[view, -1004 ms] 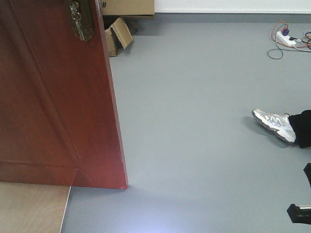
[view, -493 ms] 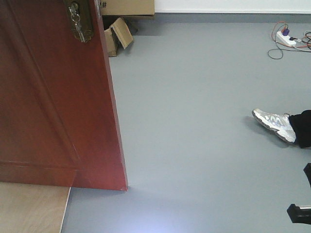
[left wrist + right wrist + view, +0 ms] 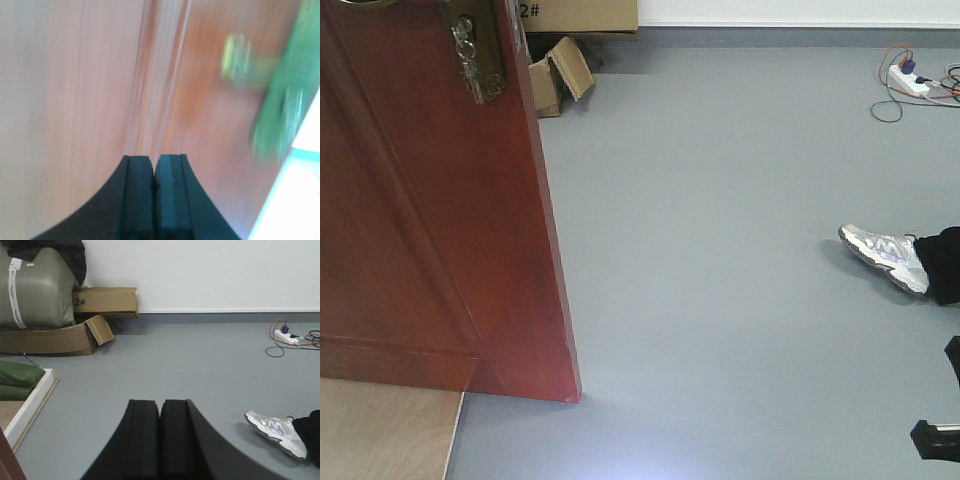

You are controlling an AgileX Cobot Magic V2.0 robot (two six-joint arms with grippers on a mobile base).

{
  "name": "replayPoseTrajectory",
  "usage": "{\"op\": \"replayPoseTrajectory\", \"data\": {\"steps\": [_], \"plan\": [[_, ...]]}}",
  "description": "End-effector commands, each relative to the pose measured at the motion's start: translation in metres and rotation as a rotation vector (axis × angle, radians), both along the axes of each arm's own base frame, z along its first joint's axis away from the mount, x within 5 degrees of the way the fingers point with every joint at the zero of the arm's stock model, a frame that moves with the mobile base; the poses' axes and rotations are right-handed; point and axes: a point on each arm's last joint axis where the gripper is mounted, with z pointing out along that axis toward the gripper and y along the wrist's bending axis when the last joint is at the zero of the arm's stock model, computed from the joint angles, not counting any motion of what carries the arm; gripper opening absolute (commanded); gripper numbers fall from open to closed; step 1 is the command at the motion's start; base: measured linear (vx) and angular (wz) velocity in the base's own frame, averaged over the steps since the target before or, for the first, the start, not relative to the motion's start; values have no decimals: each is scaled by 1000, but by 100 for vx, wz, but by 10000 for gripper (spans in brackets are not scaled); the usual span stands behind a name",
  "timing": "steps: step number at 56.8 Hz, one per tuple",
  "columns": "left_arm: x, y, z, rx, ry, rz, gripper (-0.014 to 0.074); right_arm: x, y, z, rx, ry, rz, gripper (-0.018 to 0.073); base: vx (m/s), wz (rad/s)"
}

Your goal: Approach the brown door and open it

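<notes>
Both tools are pressed shut and empty, the left tool (image 3: 154, 192) facing the brown door (image 3: 430, 220), which stands ajar at the left over grey floor (image 3: 720, 250), so the opening looks underway, not finished.

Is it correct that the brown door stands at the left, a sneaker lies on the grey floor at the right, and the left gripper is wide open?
Not quite. The left wrist view shows the left gripper shut, pads together, facing the door. The sneaker and floor are as you say.
</notes>
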Motion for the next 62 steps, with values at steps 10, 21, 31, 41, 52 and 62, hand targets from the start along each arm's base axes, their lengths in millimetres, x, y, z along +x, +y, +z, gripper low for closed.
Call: {"op": "replayPoseTrajectory", "data": {"steps": [10,21,31,41,52,62], "plan": [[-42,-3,-52,60,-216,-3,-3,1,0,6,-4,-86,-5,0,0,0],[-52,-5,-58,122,-208,-28,-3,1,0,5,-4,-83,-5,0,0,0],[-52,-6,-59,120,-204,-47,-3,1,0,6,-4,-85,-5,0,0,0],[-52,-6,-59,119,-204,-47,-3,1,0,6,-4,-85,-5,0,0,0],[-52,-6,-59,119,-204,-47,-3,1,0,6,-4,-85,-5,0,0,0],[-52,-6,-59,119,-204,-47,-3,1,0,6,-4,-85,-5,0,0,0]]}}
